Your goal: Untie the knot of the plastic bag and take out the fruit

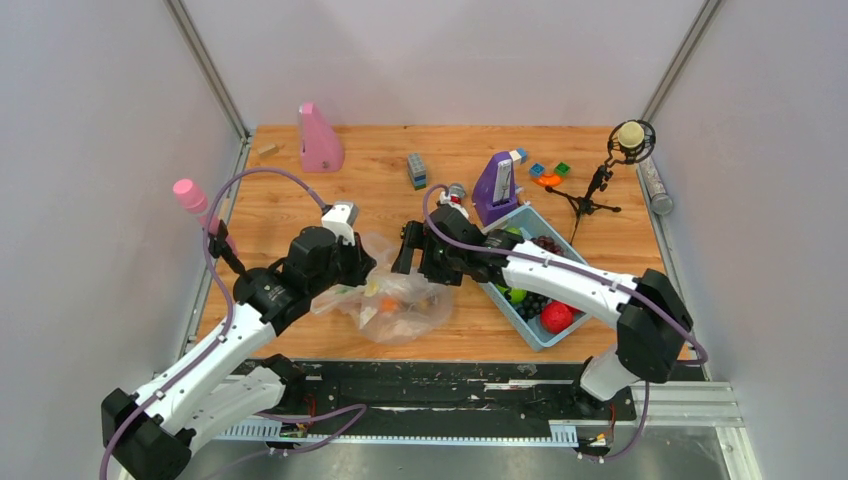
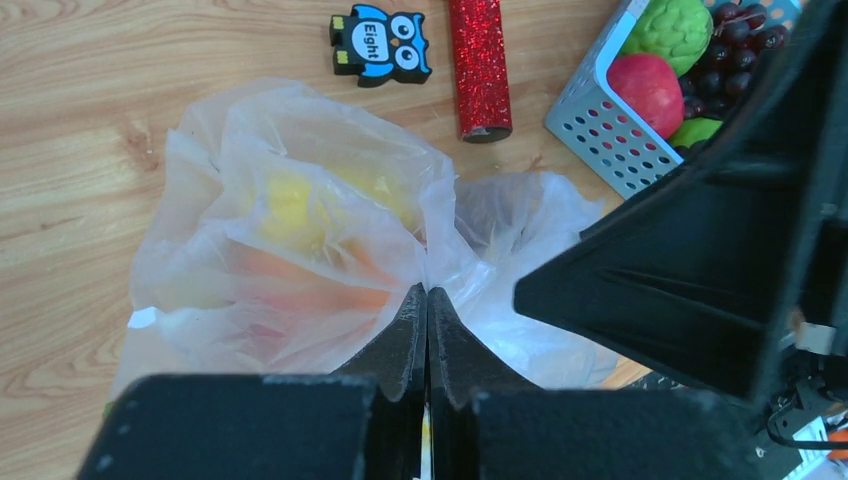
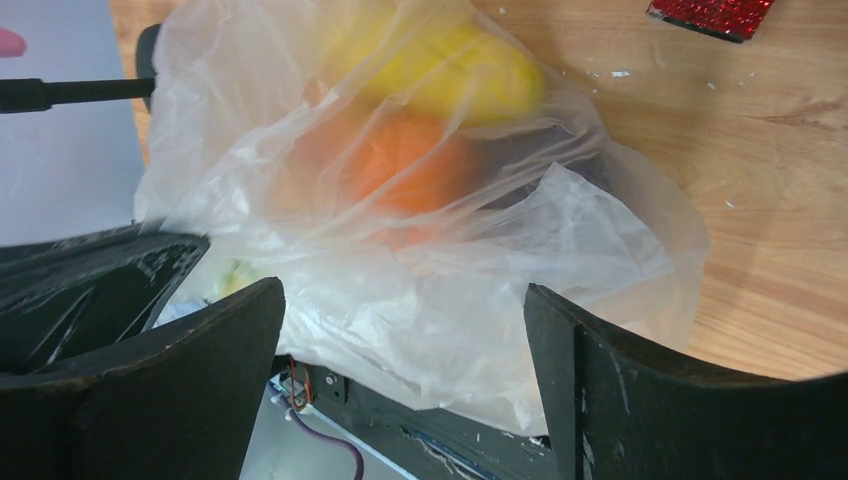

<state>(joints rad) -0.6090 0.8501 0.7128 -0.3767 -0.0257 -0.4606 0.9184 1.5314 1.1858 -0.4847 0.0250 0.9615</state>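
Film of the plastic bag lies crumpled at the middle of the top view, on the wooden table, between the two arms. The left gripper, at the bottom centre of its own wrist view, has its fingers pressed fully together. A gathered fold of the bag runs straight into their tips, so it is pinching the film. Whether that fold is the knot I cannot tell.

The fruit is inside the bag, showing as blurred colour through the plastic. In the right wrist view a yellow banana sits at the upper middle, with an orange piece just below and touching it.

The right gripper stands wide open. One dark finger is at the lower left of its view and the other at the lower right, with the bag's loose pale bulge between them — it has hold of nothing.

Right of the bag in the top view, a blue tray holds a red apple and dark grapes. An owl tile and a red glitter tube lie on the wood near the upper edge of the left wrist view, beyond the bag and apart from it.
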